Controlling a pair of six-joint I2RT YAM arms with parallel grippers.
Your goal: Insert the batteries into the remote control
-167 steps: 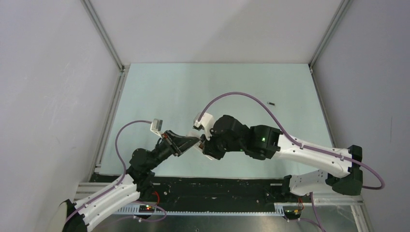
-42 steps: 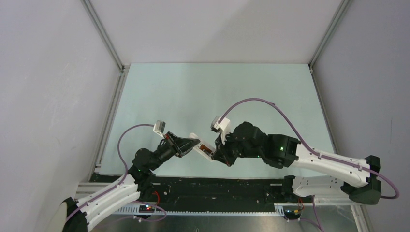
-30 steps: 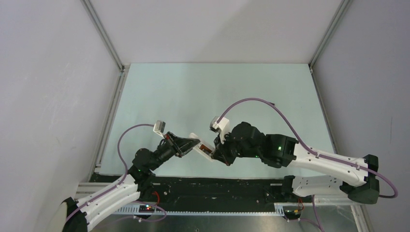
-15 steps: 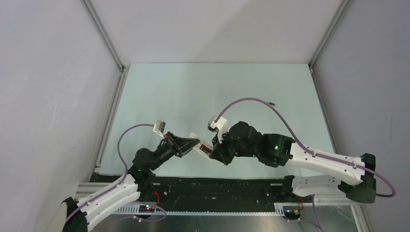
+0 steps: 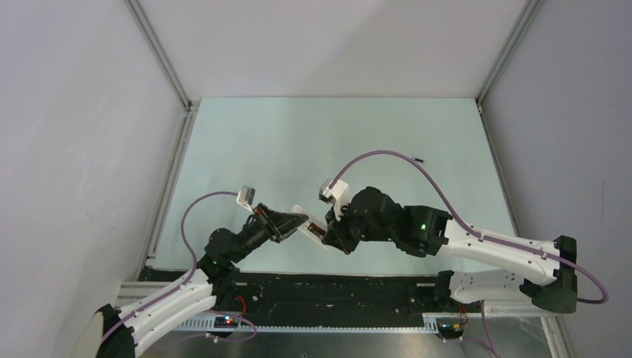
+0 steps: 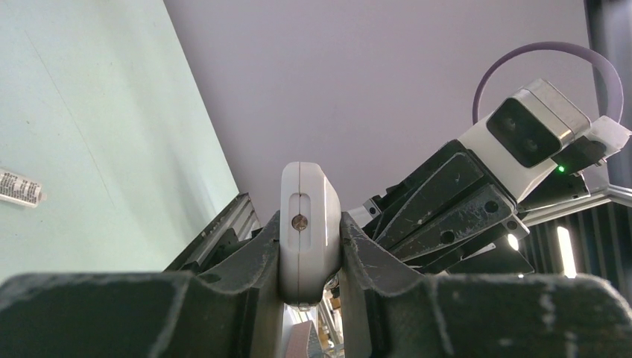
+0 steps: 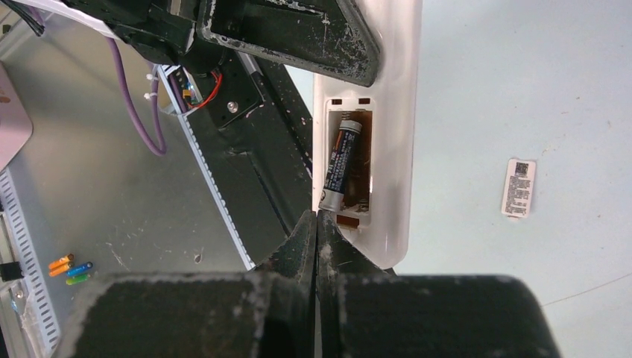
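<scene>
The remote control [image 7: 399, 112] is clamped edge-on in the left gripper [image 6: 311, 242], above the table [image 5: 261, 142]. One battery [image 7: 339, 164] lies aslant in its open recess, not yet seated, with the slot beside it bare, so loading is judged less than half done. The right gripper [image 7: 317, 224], fingers pressed together on nothing, is set at that battery's end. The second battery [image 5: 419, 159] lies well apart, by the purple cable [image 5: 387, 154]; a pale printed plate [image 7: 518, 187] lies nearer

Pale plate [image 7: 519, 187] on green table [image 7: 522, 74]

pale green table top [image 5: 283, 134], matte. plain grey walls [image 5: 74, 149] enclose it left, far, right. aluminium rails [image 5: 159, 58] at its far corners.
</scene>
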